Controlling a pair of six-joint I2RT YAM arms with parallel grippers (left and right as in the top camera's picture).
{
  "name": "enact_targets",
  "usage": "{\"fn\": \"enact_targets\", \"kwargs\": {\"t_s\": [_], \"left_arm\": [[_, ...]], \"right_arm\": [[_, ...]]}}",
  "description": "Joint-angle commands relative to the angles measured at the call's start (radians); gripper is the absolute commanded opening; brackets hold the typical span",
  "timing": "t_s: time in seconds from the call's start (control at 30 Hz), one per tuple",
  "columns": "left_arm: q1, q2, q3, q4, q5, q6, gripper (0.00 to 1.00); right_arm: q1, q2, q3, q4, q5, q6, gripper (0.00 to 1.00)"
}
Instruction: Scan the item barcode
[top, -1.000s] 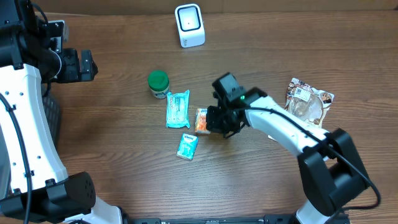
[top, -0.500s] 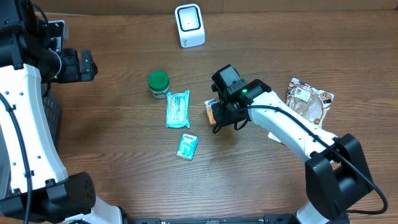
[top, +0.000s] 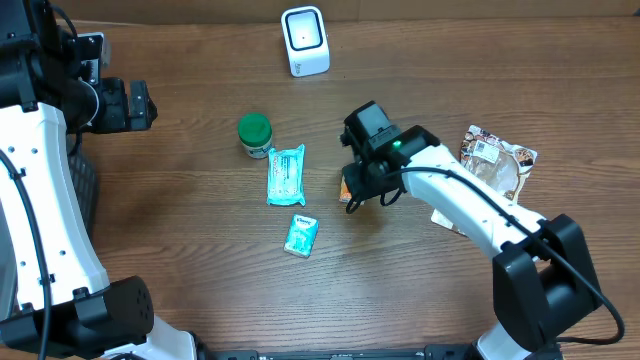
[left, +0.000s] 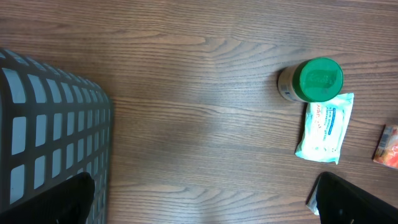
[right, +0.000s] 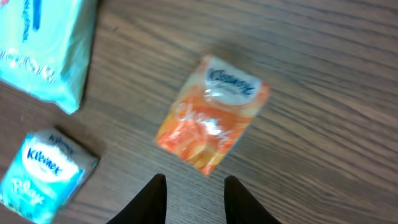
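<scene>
**Right gripper** (right: 194, 200): my fingers stand a little apart with nothing between them. A second ago they were closed on the orange tissue pack (right: 211, 123). Since then I have carried it a short way from the wipes pack (top: 285, 175) and let go.

**Orange tissue pack:** it lies flat on the table (top: 200, 290) just beyond my fingertips, brand face up and turned at a slant. From overhead, most of it sits under my wrist and only an orange edge shows.

**Bearing on the task:** the item is loose again and, by my judgement, not yet scanned. The scanner (top: 305, 40) stands well apart at the far edge. I read the release as setting the pack down for a better hold, not as a finish.

**Left gripper** (left: 202, 194): fingers spread wide, holding nothing, parked beside the basket (left: 50, 124).

**Also on the table:** small blue tissue pack (top: 300, 235), green-lidded jar (top: 254, 130), snack bag (top: 497, 165).

**Hidden or unclear:**
- Barcode – none shows on the pack's upper face, and I cannot tell whether it is underneath.
- The right wrist picture is blurred, so the small print cannot be read.
- That view cuts off the wipes pack and the small blue tissue pack at its edge, and shows only my fingertips.
</scene>
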Motion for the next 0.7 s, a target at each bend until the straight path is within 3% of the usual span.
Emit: {"fn": "enact_targets", "kwargs": {"t_s": [0.0,0.13,0.23,0.47,0.67], "left_arm": [[0.005,-0.001,0.003,0.001,-0.002,0.019,0.99],[0.005,-0.001,0.003,0.001,-0.002,0.019,0.99],[0.005,-0.001,0.003,0.001,-0.002,0.02,1.0],[0.005,-0.001,0.003,0.001,-0.002,0.019,0.99],[0.005,-0.001,0.003,0.001,-0.002,0.019,0.99]], "right_arm": [[-0.074,-0.008,0.01,0.006,-0.064,0.185,0.32],[-0.138,-0.008,-0.031,0.037,-0.254,0.399,0.42],[-0.14,-0.008,-0.075,0.082,-0.309,0.473,0.49],[-0.105,-0.008,-0.172,0.162,-0.25,0.622,0.52],[-0.104,-0.008,-0.272,0.311,-0.25,0.649,0.51]]}}
